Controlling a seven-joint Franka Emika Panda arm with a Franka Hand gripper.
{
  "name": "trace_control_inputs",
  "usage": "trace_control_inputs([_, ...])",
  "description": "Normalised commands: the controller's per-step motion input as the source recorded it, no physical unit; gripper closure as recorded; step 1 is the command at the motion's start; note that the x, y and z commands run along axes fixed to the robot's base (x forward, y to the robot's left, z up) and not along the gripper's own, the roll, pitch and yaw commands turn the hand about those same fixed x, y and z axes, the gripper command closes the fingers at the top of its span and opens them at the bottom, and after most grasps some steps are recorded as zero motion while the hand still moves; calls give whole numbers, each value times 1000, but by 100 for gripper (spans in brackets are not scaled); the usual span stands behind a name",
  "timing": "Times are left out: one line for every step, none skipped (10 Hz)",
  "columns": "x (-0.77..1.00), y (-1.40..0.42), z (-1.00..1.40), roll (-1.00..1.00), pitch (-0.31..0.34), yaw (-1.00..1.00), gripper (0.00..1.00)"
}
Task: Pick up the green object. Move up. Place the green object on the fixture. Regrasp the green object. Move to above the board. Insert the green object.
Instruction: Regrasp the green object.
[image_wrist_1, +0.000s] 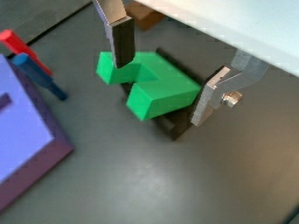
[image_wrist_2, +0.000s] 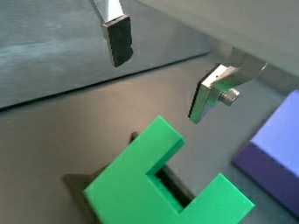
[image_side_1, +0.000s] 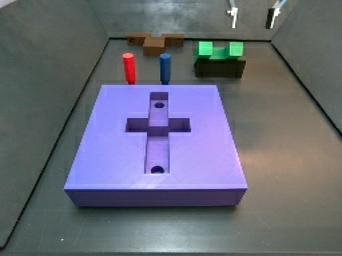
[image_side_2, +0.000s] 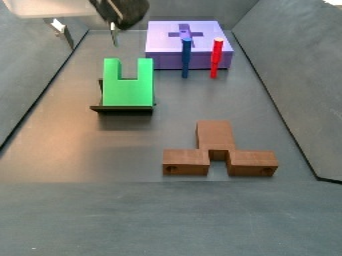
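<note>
Board (image_side_1: 120, 150): big purple slab on the dark floor, cross-shaped recess and two small round holes in its top, nothing in them. Also seen at the far end in a side view (image_side_2: 167, 40).
Brown piece (image_side_2: 221, 155): blocky, lying flat on the floor, well apart from the board; in a side view (image_side_1: 158, 42) it sits near the back wall.
Green object (image_side_2: 127, 80): U-shaped piece leaning tilted on the fixture, notch open toward the board. Both wrist views show it free, no finger touching it (image_wrist_1: 152, 83) (image_wrist_2: 152, 188). Also visible in a side view (image_side_1: 221, 48).
Fixture (image_side_2: 123, 107): dark block under the green object, only its edges showing; in a side view (image_side_1: 218, 68) it stands beside the pegs, near the board's far edge.
Red peg (image_side_1: 128, 68): upright, just off the board's edge.
Blue peg (image_side_1: 164, 67): upright, beside the red peg, apart from it.
Gripper (image_wrist_1: 167, 73): above the green object and fixture, fingers spread wide, nothing between them. In a wrist view (image_wrist_2: 162, 73) it hangs clear above the piece; in a side view (image_side_1: 251, 15) only the fingertips show at the top edge.
</note>
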Motion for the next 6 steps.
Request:
trace_control_inputs([0,0,0,1000,91,6,0])
trace_control_inputs([0,0,6,1000,66,0,0])
trace_control_inputs([0,0,20,1000,80,0,0])
trace_control_inputs([0,0,26,1000,86,-26,0])
trace_control_inputs([0,0,29,1000,91,-40,0])
trace_control_inputs([-26,0,54,1000,129,-51,0])
